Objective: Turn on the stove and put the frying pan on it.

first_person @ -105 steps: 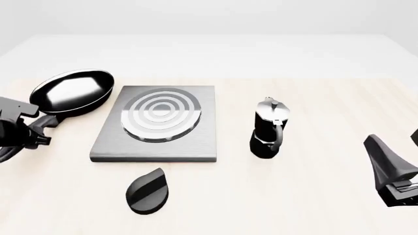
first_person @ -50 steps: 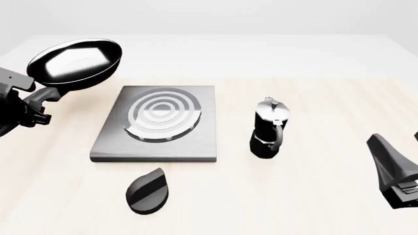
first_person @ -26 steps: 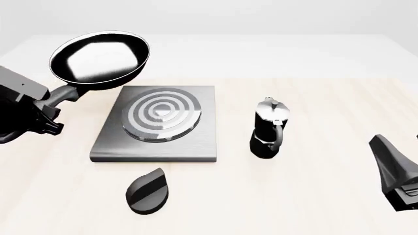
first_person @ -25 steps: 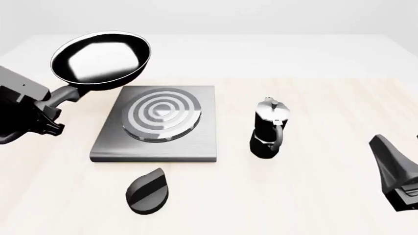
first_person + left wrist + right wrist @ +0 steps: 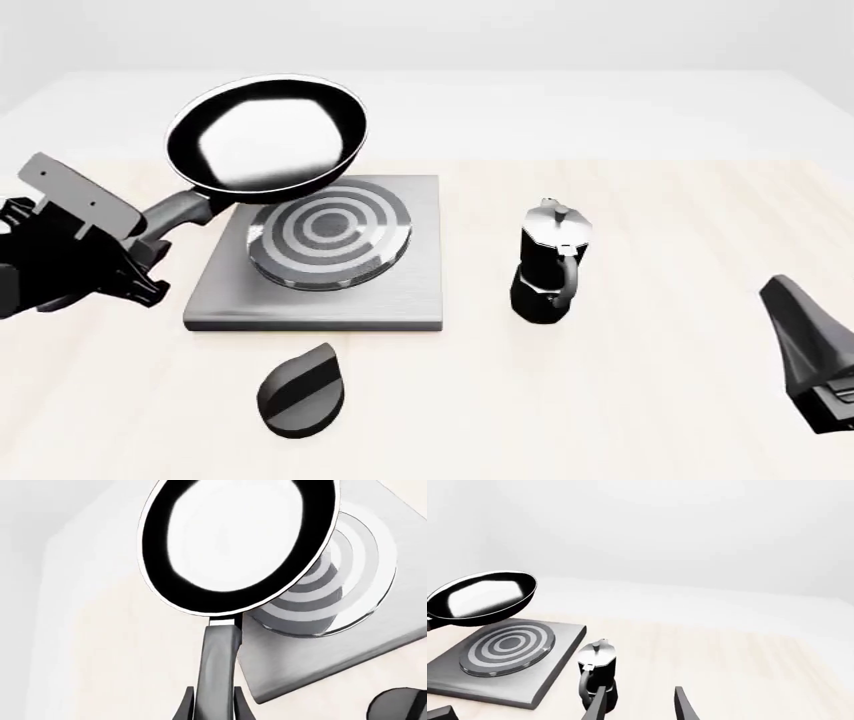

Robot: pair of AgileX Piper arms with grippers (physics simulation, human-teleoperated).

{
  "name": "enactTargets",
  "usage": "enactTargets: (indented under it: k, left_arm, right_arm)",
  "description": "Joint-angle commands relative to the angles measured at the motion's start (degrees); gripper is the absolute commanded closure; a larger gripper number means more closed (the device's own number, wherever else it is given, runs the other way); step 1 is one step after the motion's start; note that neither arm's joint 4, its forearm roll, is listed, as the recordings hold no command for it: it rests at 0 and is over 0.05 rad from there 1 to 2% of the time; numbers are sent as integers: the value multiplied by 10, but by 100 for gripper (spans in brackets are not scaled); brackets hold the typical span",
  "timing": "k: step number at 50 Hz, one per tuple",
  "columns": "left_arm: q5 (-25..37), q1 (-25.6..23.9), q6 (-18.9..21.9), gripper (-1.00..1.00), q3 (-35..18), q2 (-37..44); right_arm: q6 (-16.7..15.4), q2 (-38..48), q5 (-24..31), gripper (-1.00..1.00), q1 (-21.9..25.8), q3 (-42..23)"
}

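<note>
The frying pan (image 5: pixel 267 133) hangs in the air above the far left corner of the stove (image 5: pixel 320 255), tilted, its handle clamped in the left gripper (image 5: pixel 147 245). The black knob (image 5: pixel 303 389) lies on the bench (image 5: pixel 641 400) just in front of the stove. A moka pot (image 5: pixel 550 260) stands to the right. The right gripper (image 5: pixel 639 702) hovers with fingers apart, empty.

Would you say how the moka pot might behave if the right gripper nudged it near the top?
The moka pot stands tall on a narrow base, so it would probably tip rather than slide. Its glossy faceted body looks rigid and possibly slippery. The side handle may make it turn.
</note>
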Motion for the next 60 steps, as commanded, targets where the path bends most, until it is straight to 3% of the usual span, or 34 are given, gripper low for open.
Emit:
enactTargets:
  k: [1,16,60]
  left_arm:
    - [1,-36,3,100,2,-32]
    - [-1,-58,0,100,33,-49]
    - [-93,-63,9,100,92,22]
  right_arm:
    - [0,-5,7,-100,-2,-2]
    - [0,-14,16,-100,-2,-3]
    - [1,-13,16,-100,-2,-5]
